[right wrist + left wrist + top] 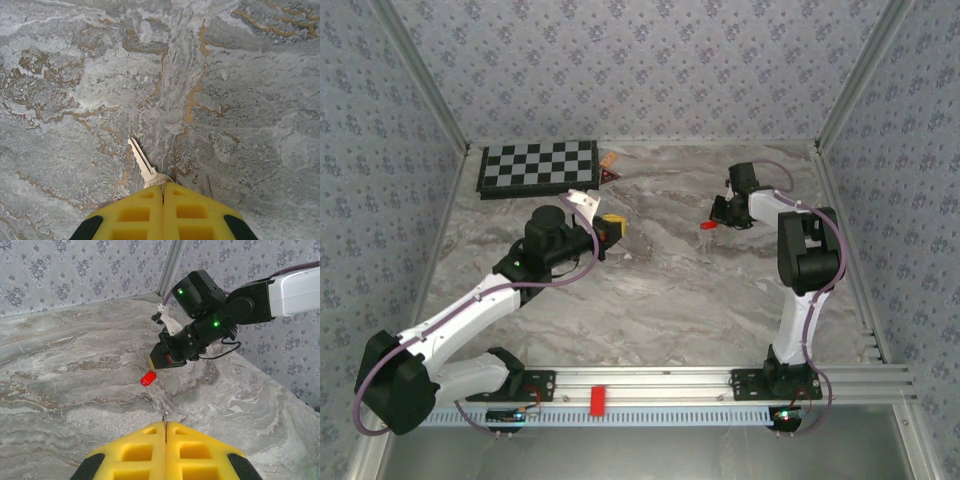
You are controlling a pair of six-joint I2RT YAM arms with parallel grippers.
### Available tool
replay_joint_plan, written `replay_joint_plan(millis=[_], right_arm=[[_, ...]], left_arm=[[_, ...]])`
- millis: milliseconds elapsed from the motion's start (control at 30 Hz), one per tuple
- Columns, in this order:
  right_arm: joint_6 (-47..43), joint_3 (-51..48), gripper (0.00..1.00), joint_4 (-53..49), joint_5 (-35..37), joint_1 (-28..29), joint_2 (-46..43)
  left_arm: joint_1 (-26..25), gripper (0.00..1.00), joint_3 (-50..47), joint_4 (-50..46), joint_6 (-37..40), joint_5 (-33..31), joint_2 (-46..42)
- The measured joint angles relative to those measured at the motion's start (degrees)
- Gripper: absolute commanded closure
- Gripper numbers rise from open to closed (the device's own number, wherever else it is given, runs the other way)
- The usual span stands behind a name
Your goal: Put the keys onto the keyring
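Top view: the left end effector (611,226) sits closed at mid-frame. The right end effector (717,221) is closed on the key (708,227), right of centre on the worktop (670,290).

Left wrist: its yellow fingers (140,452) are pressed together and pinch a thin metal sliver (165,417).

Right wrist: the fingers clamp the key's head, and the blade points to the upper left.

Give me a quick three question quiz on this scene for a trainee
1. True or false: the right end effector is shut on the key.
2. Which lies at the far left of the table? A) checkerboard B) bowl C) sponge
3. Fill in: the left end effector has ____ tips.
Key: 1 true; 2 A; 3 yellow.
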Motion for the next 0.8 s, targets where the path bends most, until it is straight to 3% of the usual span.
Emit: replay_joint_plan(millis=[267,433,800], right_arm=[[-4.3,-10.5,1.00,5.7,3.3,5.2,-16.7],[-6.8,-14.2,1.00,10.3,1.7,8.0,-26.6],[-9.2,-17.9,1.00,9.5,1.3,16.7,-28.1]], left_arm=[[0.0,1.00,0.0,0.0,-0.2,0.0,-0.4],[0.0,1.00,0.0,0.3,-0.2,0.0,-0.8],[-1.0,1.00,-2.7,1.9,-0.6,-2.0,-1.6]])
